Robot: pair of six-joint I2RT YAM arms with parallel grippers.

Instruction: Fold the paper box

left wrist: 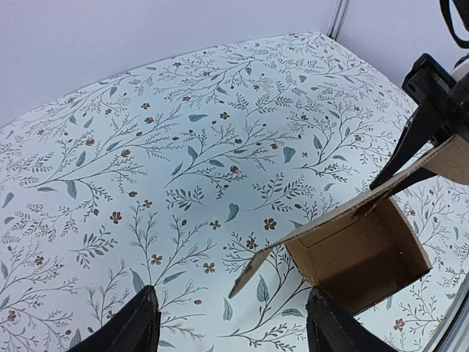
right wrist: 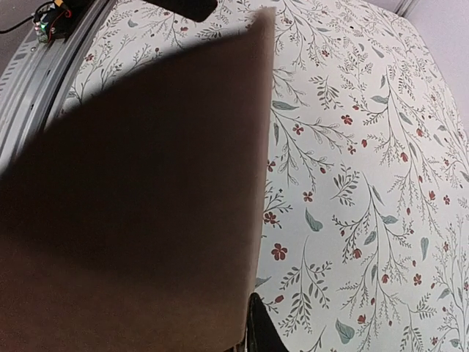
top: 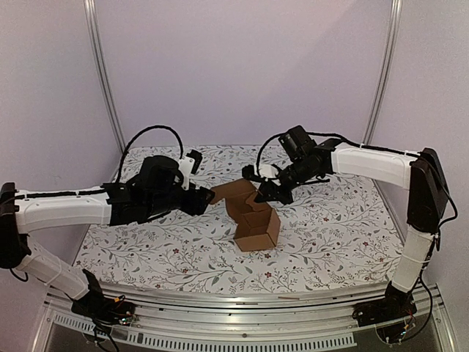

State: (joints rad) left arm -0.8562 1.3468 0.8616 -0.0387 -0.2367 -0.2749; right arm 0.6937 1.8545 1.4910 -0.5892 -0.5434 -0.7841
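The paper box (top: 256,224) is plain brown cardboard, partly folded into an open carton in the middle of the table, with flaps standing up at its far side. In the left wrist view the paper box (left wrist: 359,253) shows its hollow inside, and a thin flap juts left over the cloth. My left gripper (top: 207,199) hovers just left of that flap, open, with nothing between its fingers (left wrist: 143,319). My right gripper (top: 267,192) is at the box's far upper flap and shut on it. That flap (right wrist: 146,205) fills the right wrist view, with one dark finger (right wrist: 265,330) beside it.
A floral tablecloth (top: 330,227) covers the table. A metal rail (top: 242,301) runs along the near edge, and the arm bases sit at both front corners. Two upright poles (top: 102,81) and pale walls close off the back.
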